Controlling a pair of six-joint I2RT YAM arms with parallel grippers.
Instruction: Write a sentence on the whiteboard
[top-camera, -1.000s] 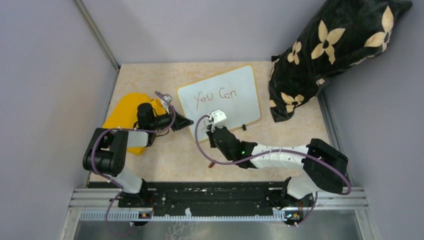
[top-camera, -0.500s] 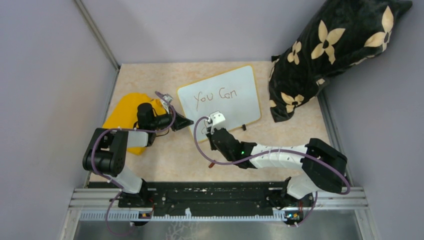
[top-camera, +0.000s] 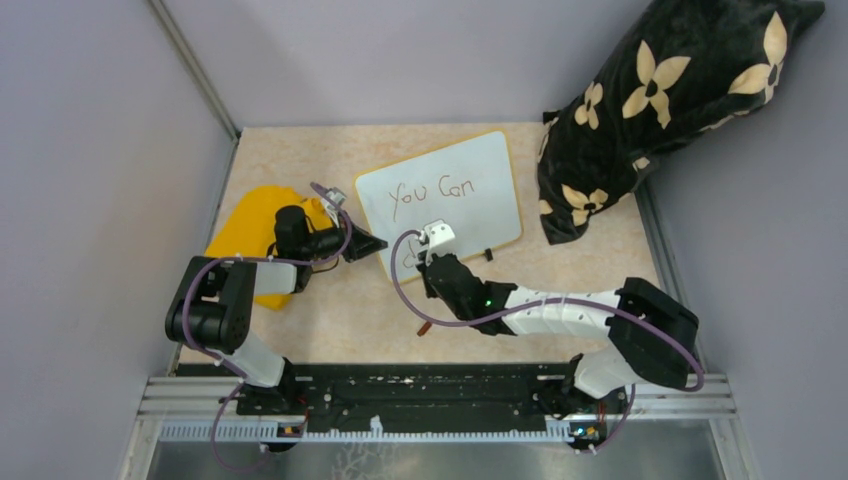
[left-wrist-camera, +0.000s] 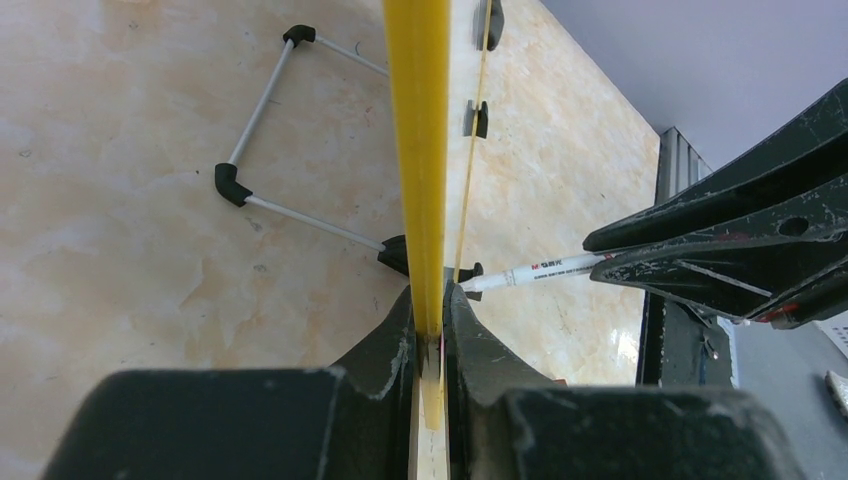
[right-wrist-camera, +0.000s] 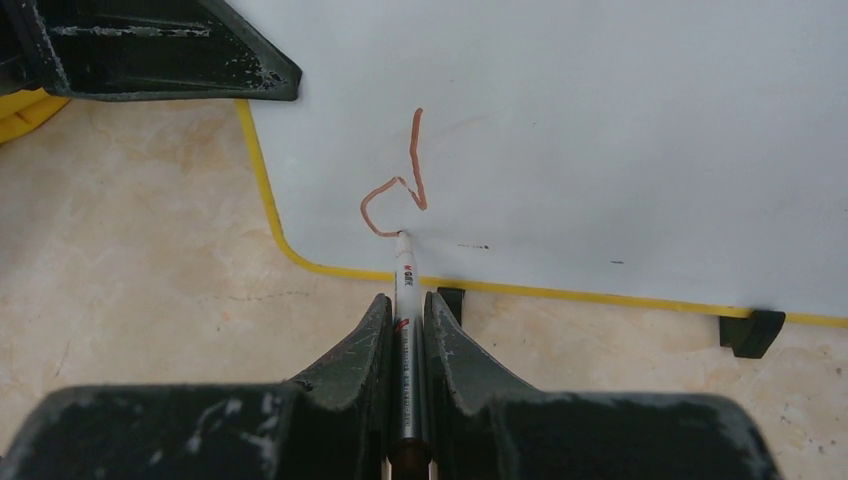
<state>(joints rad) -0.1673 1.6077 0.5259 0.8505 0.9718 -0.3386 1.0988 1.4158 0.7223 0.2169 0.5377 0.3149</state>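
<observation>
The sentence (top-camera: 438, 192) stands partly written on the whiteboard (top-camera: 480, 215): "You Can" runs across the upper line in thin reddish-brown strokes. Below it, near the board's lower left corner, the right wrist view shows only a small loop with a tall stem, like a "d". The tip of a white marker (right-wrist-camera: 405, 290) touches the board at the foot of that loop, just above the yellow rim. The right gripper (right-wrist-camera: 405, 300) has its jaws clamped together on the marker's barrel, which runs between the fingers and points straight at the board. One of the board's black feet (right-wrist-camera: 752, 332) rests on the table (top-camera: 340, 310) further right along the same edge. The left gripper (left-wrist-camera: 428, 300) pinches the board's yellow left rim, jaws closed tight on it with the edge running straight up between the fingertips. A bent wire stand (left-wrist-camera: 270, 150) shows on the table on one side of the board and the marker on the other. A yellow cloth (top-camera: 250, 225) lies under the left arm, and a black flowered cushion (top-camera: 660, 110) leans in the far right corner.
</observation>
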